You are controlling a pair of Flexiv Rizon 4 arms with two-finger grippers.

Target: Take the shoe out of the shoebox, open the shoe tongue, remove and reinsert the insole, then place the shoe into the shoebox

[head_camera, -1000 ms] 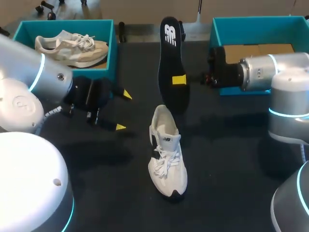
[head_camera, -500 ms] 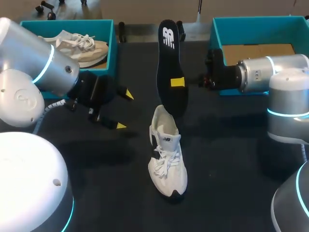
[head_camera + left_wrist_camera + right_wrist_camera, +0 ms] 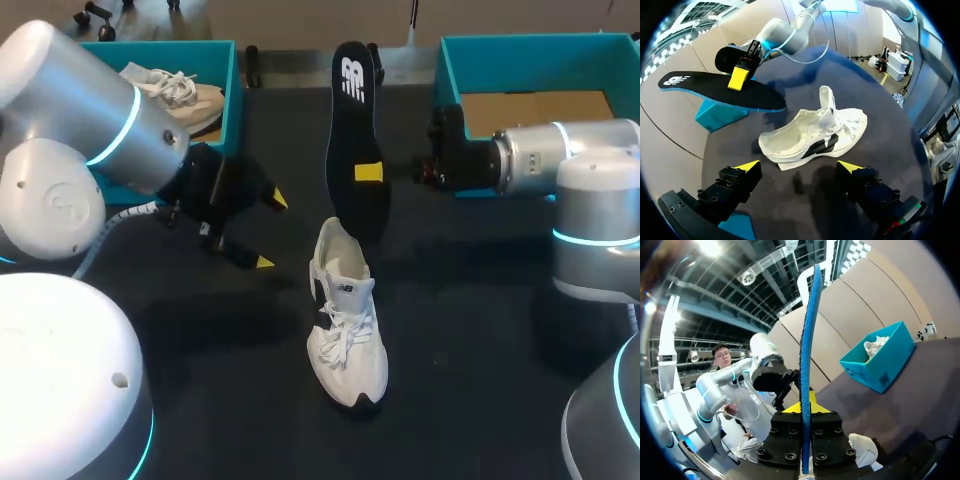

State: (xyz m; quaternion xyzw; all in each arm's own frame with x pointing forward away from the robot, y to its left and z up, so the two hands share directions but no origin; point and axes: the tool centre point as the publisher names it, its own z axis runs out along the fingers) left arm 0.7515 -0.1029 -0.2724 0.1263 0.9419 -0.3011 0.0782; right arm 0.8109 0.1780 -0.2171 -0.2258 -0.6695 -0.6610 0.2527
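Left pincer [image 3: 270, 230]: you see it spread wide, holding nothing, near the shoe [image 3: 345, 330].
Right pincer [image 3: 369, 172]: clamped on the insole [image 3: 355, 120], which it holds over the desk [image 3: 480, 330].
Shoe: standing on the desk, heel toward the insole.

half-seen things
the left arm [image 3: 100, 140] covers most of the second shoe [image 3: 182, 90] in its teal box [image 3: 231, 75]; the insole [image 3: 352, 125] hides the far finger of the right gripper [image 3: 369, 172]
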